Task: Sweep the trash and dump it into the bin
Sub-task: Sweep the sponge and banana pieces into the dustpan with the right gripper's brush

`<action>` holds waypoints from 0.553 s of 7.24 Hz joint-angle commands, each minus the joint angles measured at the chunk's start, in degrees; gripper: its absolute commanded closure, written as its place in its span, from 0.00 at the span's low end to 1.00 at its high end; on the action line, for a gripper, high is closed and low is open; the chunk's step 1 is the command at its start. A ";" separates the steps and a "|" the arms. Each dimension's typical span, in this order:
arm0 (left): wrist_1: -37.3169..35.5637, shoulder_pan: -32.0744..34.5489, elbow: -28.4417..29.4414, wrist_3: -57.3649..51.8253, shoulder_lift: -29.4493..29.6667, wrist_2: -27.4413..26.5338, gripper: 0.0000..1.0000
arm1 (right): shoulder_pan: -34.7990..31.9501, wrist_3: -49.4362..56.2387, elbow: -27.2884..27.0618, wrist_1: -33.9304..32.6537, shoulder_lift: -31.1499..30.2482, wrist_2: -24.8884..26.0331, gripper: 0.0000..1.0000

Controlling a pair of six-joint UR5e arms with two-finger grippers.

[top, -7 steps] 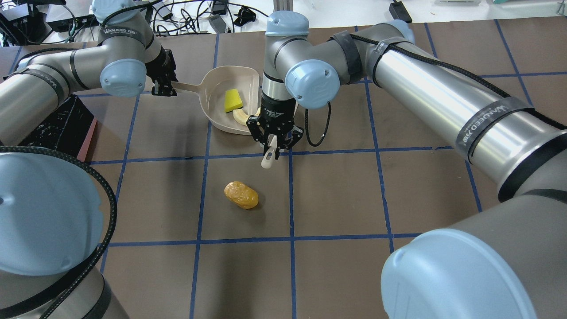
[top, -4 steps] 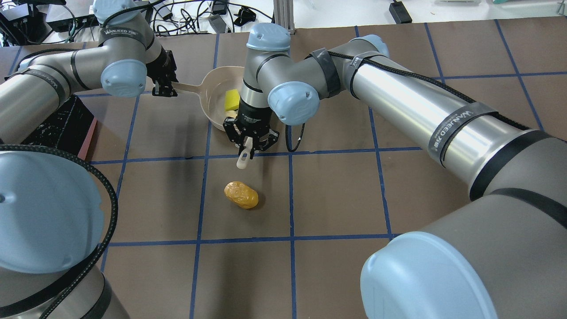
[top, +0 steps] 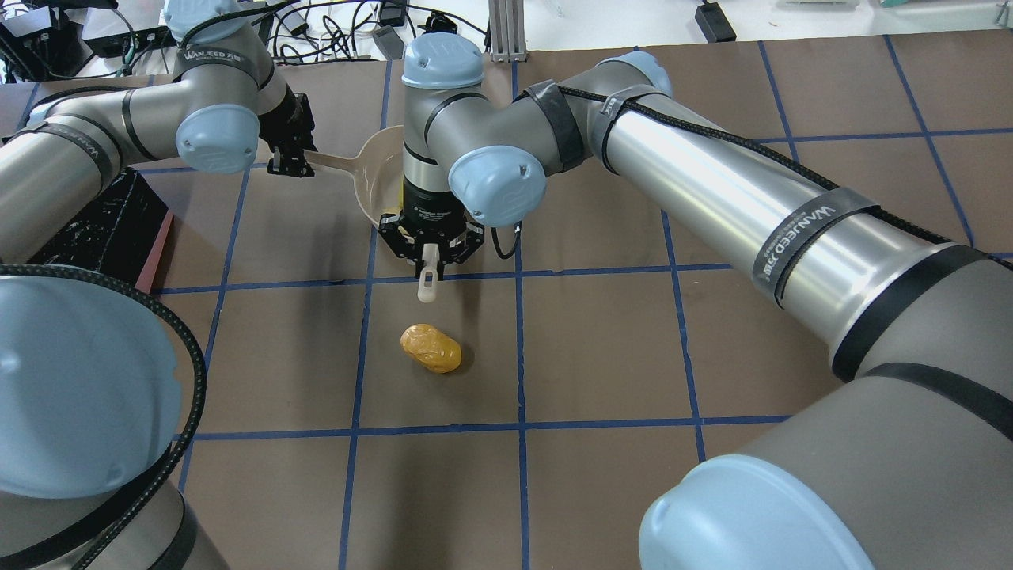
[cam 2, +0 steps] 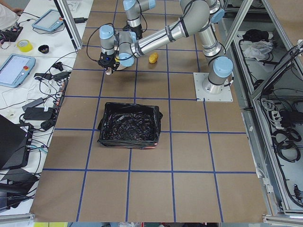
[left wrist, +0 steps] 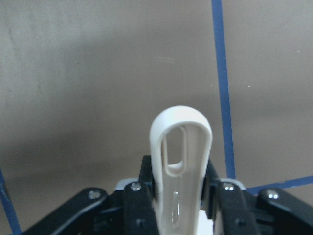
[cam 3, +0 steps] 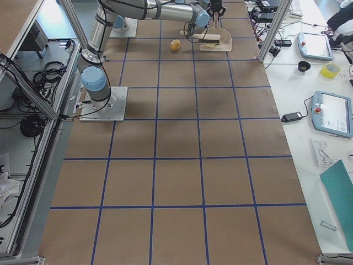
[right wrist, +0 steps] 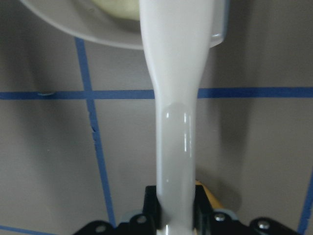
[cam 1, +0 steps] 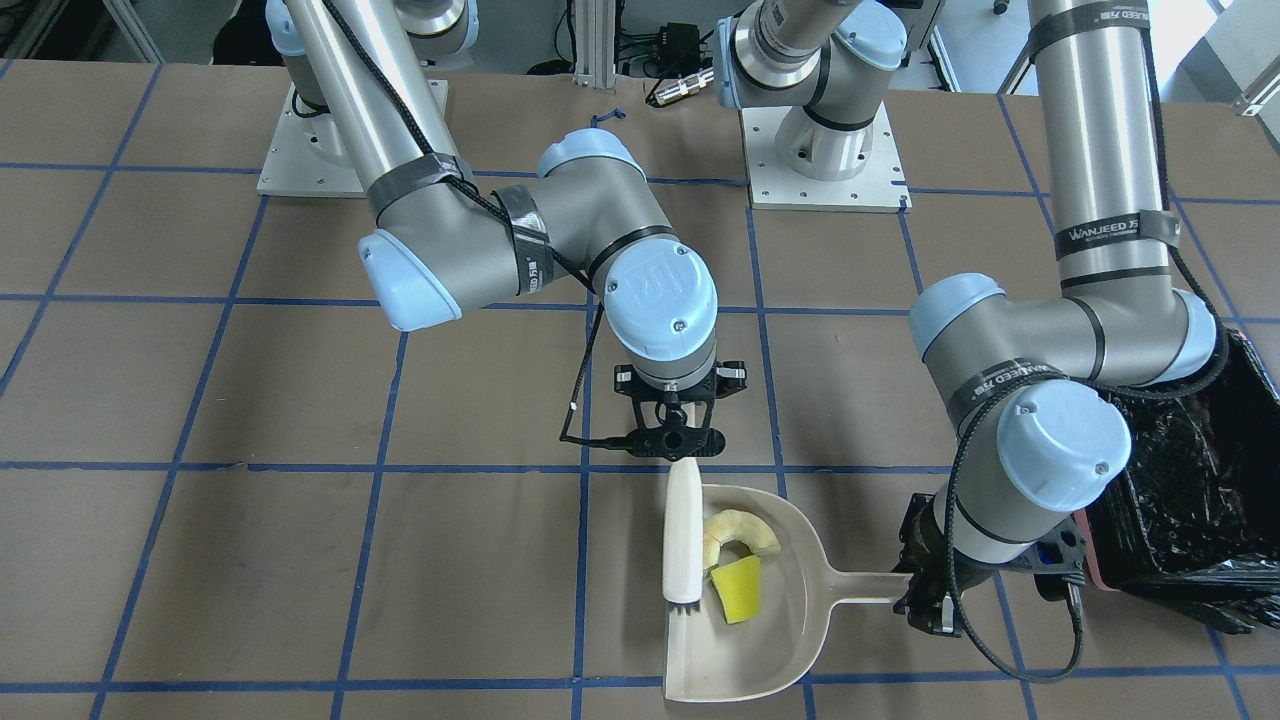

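Observation:
My left gripper [top: 290,164] is shut on the handle of the beige dustpan [cam 1: 780,640], which is held above the table. The pale yellow crescent slice [cam 1: 741,533] and the yellow-green sponge [cam 1: 737,588] lie inside the pan. My right gripper [top: 428,255] is shut on a white brush [cam 1: 683,540], whose bristles sit at the pan's open edge beside the sponge. The golden-brown potato-like piece [top: 430,347] lies on the table, apart from the pan, just beyond the brush's handle end. The bin [cam 1: 1190,500], lined with a black bag, stands beside my left arm.
The brown table [top: 601,356] carries a blue tape grid. Cables and devices [top: 356,32] lie past its far edge. My right arm's long forearm [top: 712,182] spans the table over the right half in the overhead view.
My right gripper has moved left across the pan's mouth with the brush and now hides the sponge and slice in the overhead view. The potato-like piece and my left gripper have stayed put.

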State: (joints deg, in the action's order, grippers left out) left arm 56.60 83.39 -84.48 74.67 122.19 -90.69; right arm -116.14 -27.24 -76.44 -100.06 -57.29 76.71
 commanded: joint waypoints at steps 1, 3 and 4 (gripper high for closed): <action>4.28 -2.51 -0.95 -5.11 -2.81 -0.01 1.00 | 1.52 0.43 -1.95 13.96 -6.58 5.12 1.00; 8.60 -6.21 -3.22 -12.34 -7.03 0.16 1.00 | 1.53 -4.89 -12.10 15.86 -14.65 7.05 1.00; 8.61 -6.31 -7.24 -16.71 -9.92 -0.19 1.00 | 1.53 -10.41 -17.90 15.08 -19.57 7.14 1.00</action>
State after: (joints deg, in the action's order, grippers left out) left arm 64.27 77.94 -87.97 62.78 115.52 -90.65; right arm -114.65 -31.89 -87.34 -84.99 -70.89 83.34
